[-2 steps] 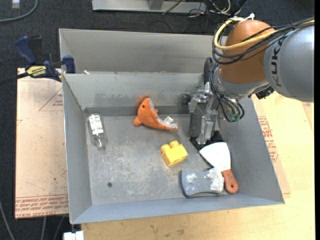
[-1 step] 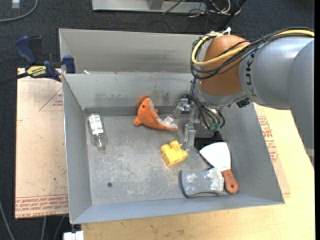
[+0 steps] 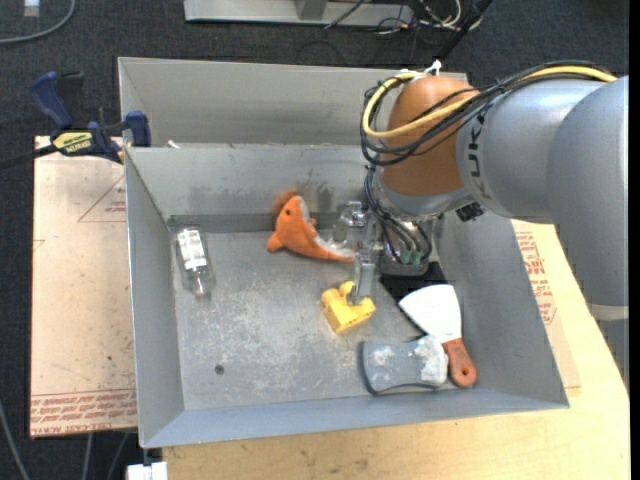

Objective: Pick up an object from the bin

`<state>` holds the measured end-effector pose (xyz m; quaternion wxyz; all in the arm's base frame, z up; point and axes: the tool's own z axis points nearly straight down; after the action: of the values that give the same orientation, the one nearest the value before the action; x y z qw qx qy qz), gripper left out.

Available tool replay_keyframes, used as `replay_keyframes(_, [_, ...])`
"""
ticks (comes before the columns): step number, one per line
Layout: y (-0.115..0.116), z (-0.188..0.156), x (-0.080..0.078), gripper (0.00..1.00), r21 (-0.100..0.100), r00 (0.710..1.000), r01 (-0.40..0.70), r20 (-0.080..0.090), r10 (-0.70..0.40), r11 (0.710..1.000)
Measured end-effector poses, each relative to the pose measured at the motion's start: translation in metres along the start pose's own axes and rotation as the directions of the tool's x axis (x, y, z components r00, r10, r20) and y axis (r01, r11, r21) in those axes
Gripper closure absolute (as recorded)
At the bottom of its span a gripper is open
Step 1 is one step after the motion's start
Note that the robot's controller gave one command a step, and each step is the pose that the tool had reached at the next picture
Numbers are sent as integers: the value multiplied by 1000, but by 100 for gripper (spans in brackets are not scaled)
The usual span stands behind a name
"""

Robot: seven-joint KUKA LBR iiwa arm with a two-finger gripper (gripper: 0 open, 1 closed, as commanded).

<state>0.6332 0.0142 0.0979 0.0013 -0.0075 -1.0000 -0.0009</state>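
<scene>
My gripper hangs low in the middle of the bin, its tip right at the top edge of a small yellow block that lies on the bin floor. Whether it touches the block I cannot tell. An orange fish-shaped toy lies just left of the gripper, near the back wall. Nothing shows held in the gripper.
A putty knife with a white blade and an orange handle lies to the right of the block. A grey, stone-like lump sits at the front wall. A small clear bottle lies far left. The arm with its orange cover and cables looms over the bin's back right.
</scene>
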Motion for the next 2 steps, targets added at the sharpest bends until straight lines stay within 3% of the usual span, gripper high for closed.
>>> replay_keyframes(1, [0, -16, -9, 0, -2, 991, -134, 10, 134, 991])
replay_keyframes(2, [12, 16, -6, 0, -2, 981, -195, 6, 195, 981])
